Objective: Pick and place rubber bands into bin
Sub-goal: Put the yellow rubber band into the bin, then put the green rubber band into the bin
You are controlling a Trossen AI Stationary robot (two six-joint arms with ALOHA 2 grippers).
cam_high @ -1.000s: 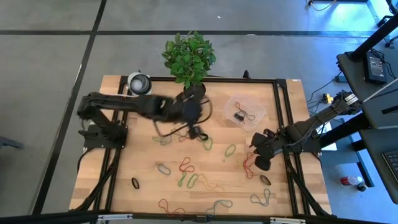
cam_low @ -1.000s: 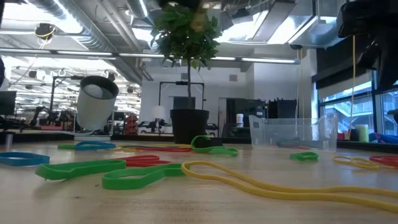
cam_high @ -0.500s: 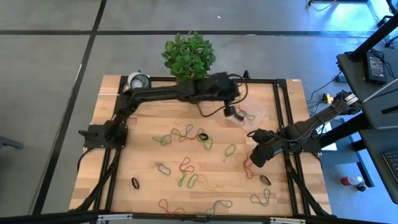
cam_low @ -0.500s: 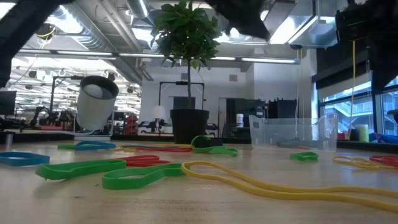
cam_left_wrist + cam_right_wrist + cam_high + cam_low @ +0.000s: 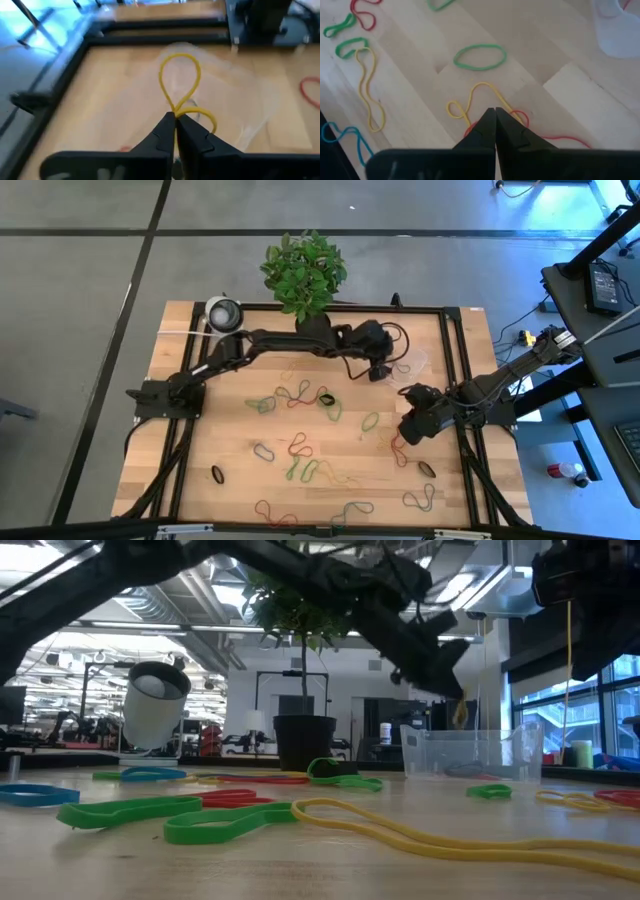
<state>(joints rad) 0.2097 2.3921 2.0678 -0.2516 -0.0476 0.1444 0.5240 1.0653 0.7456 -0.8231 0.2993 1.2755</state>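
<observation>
In the high view, the left arm (image 5: 300,340) covers part of the bin (image 5: 410,362), and what lies inside it is too small to tell there. In the left wrist view the bin (image 5: 235,100) is blurred to a pale outline. The plant pot (image 5: 312,326) is largely hidden beneath its foliage beside the bin.

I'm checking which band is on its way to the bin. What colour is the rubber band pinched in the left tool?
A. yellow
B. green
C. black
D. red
A: the left wrist view shows the left tool closed on a yellow rubber band looping up from its tips, above the clear bin.
</observation>
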